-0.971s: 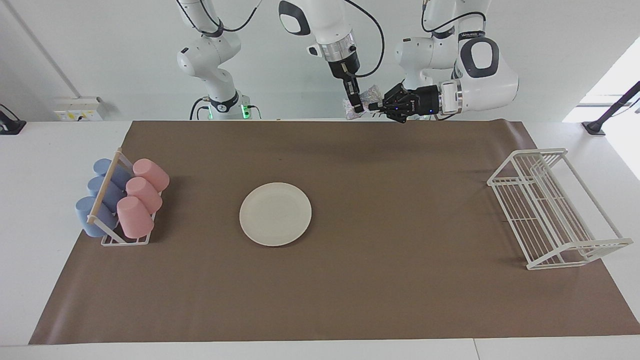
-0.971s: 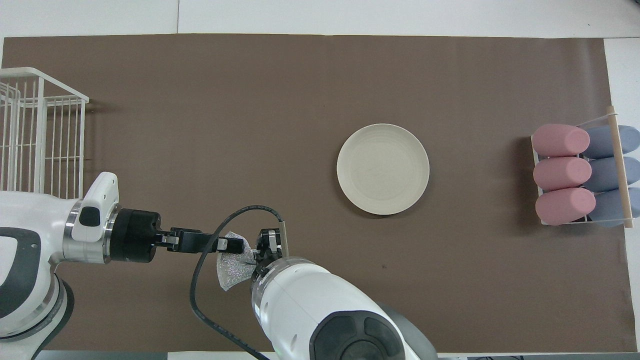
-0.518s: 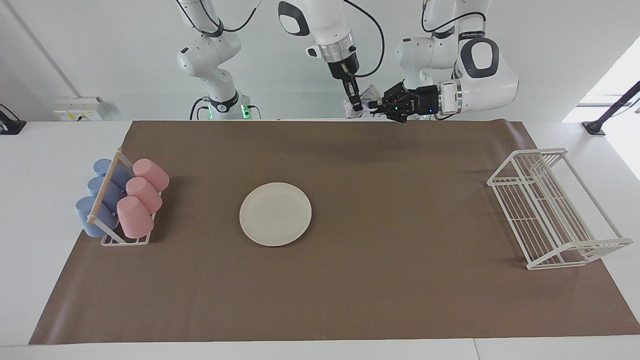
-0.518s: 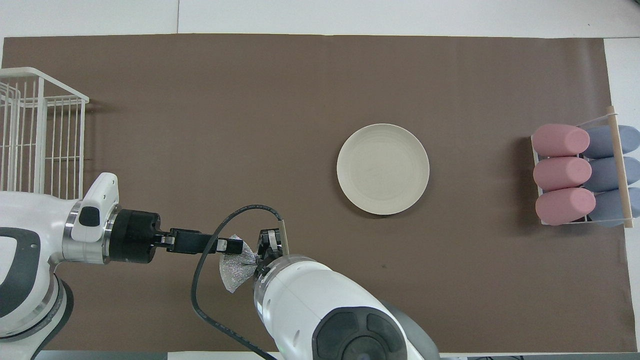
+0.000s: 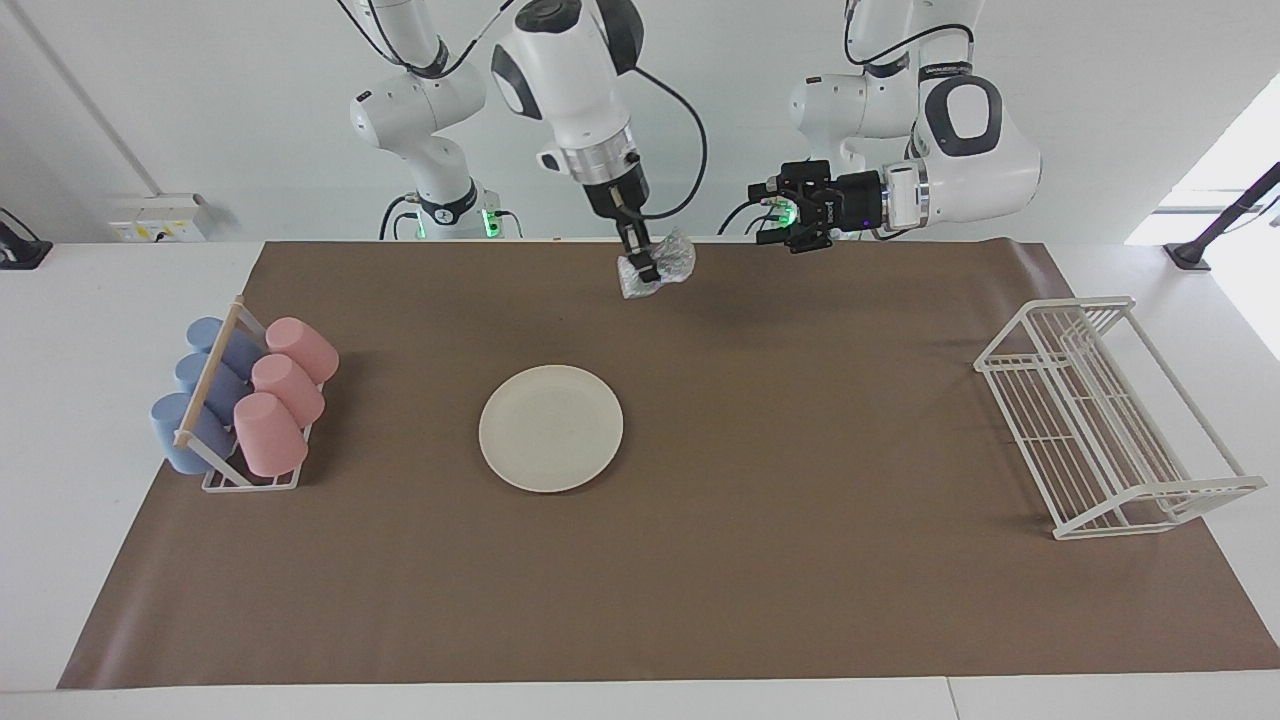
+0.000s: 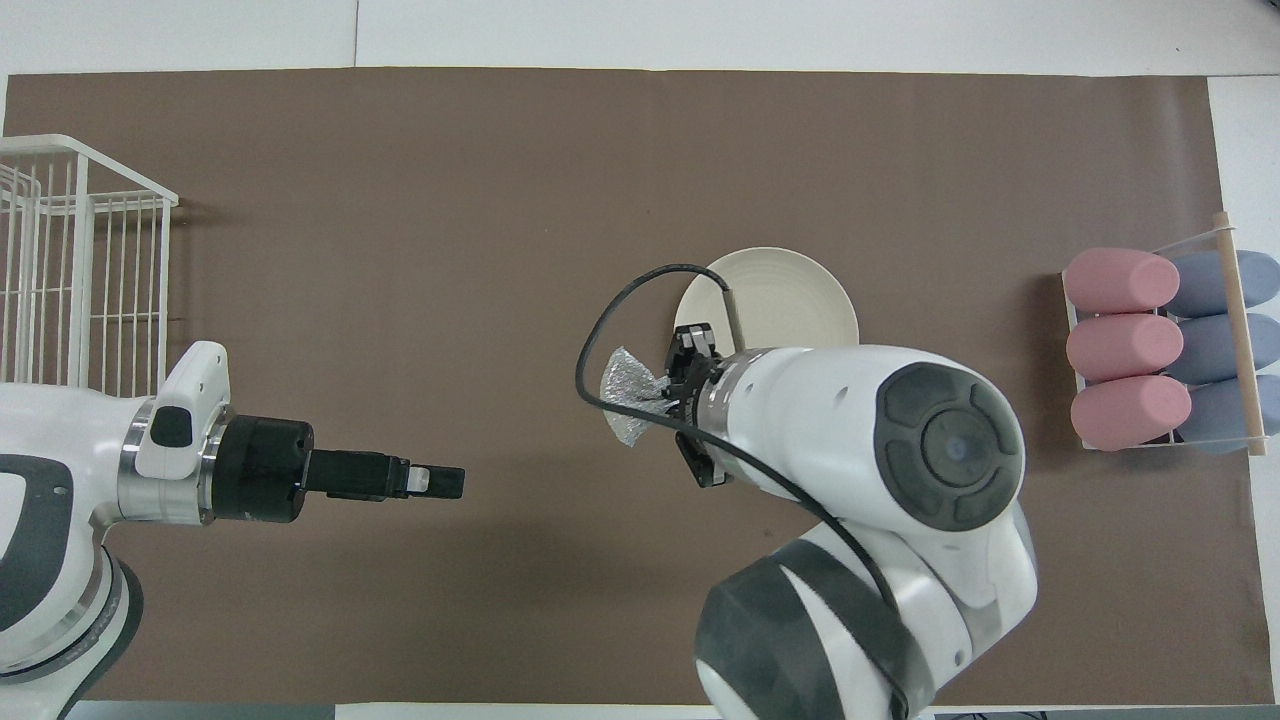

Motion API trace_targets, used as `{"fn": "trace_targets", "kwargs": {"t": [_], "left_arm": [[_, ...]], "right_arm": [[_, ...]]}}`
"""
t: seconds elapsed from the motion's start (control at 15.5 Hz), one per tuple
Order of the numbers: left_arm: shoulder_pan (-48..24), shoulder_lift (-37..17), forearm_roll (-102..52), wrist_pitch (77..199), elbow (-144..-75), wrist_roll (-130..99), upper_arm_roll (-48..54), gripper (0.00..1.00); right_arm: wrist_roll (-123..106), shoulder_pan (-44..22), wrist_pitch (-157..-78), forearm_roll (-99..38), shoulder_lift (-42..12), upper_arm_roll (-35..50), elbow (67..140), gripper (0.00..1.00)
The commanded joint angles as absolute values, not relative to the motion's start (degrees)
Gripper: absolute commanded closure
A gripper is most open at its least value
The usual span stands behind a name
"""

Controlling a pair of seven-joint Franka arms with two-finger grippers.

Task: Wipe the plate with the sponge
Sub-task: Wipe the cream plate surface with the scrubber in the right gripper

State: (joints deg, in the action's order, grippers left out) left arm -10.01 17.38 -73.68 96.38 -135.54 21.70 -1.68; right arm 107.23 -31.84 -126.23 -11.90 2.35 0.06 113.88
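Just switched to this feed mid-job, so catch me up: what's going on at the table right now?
The right gripper is shut on the sponge, holding it in the air over the brown mat, not yet at the plate. The plate lies bare on the mat, unwiped as far as can be seen. The left gripper is open and empty, up over the robots' edge of the mat, waiting.

The plate (image 5: 551,428) lies flat on the mat (image 5: 700,600), near the middle. The cup rack (image 5: 250,480) sits at the right arm's end of the table, with cups (image 5: 270,432) lying in it. The wire rack (image 5: 1110,420) sits at the left arm's end. The sponge (image 5: 660,266) hangs in the air, over the middle of the mat.
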Motion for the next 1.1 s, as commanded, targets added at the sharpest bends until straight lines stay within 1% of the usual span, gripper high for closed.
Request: {"fn": "trace_targets", "kwargs": {"t": [0.0,0.19,0.32,0.58,0.78,0.91,1.04], "left_arm": [[-10.5,17.8,-73.7,101.5,-135.6,18.3,-1.1,0.0],[-10.8,16.0,-62.8,106.4,-134.1,14.5,-0.3,0.0],[-11.0,15.9,-58.6,109.6,-134.2,11.8,0.3,0.0],[-11.3,15.5,-49.2,114.8,-134.6,7.0,2.2,0.0],[-11.6,15.4,-40.9,118.5,-134.9,1.9,4.5,0.0],[-11.6,15.2,-37.1,118.7,-134.9,-0.2,5.3,0.0],[-11.6,15.1,-30.0,118.6,-134.8,-2.2,5.5,0.0]], "right_arm": [[97.2,-28.6,-136.1,-12.4,-0.2,0.8,121.9,1.0],[90.4,-25.8,-145.7,-12.5,-5.7,0.8,124.4,1.0],[86.3,-24.3,-147.0,-12.8,-8.3,0.8,124.5,1.0],[84.9,-24.7,-151.0,-13.1,-13.3,0.9,124.7,1.0],[79.0,-22.6,-151.9,-13.1,-14.5,0.9,125.7,1.0],[72.1,-19.4,-151.9,-13.2,-15.0,0.9,126.7,1.0],[65.7,-15.5,-151.4,-13.2,-15.0,0.9,126.8,1.0]]}}
